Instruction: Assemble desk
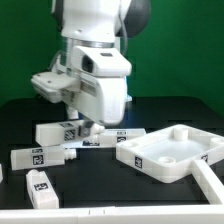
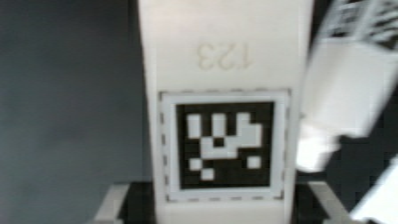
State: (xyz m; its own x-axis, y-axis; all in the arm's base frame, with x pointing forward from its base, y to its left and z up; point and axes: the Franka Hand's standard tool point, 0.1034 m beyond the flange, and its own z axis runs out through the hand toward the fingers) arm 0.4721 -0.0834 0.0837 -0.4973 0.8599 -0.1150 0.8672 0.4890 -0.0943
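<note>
In the wrist view a white square desk leg with a black-and-white tag and the number 123 runs straight between my fingers. My gripper has its dark pads against both sides of the leg, so it is shut on it. In the exterior view my gripper is low at the table, under the big white robot body. The rimmed white tabletop lies at the exterior view's right. Two other tagged legs lie at the exterior view's left.
The marker board lies flat just in front of my gripper, between the legs and the tabletop. A blurred white part shows beside the held leg in the wrist view. The table is black, with a green wall behind.
</note>
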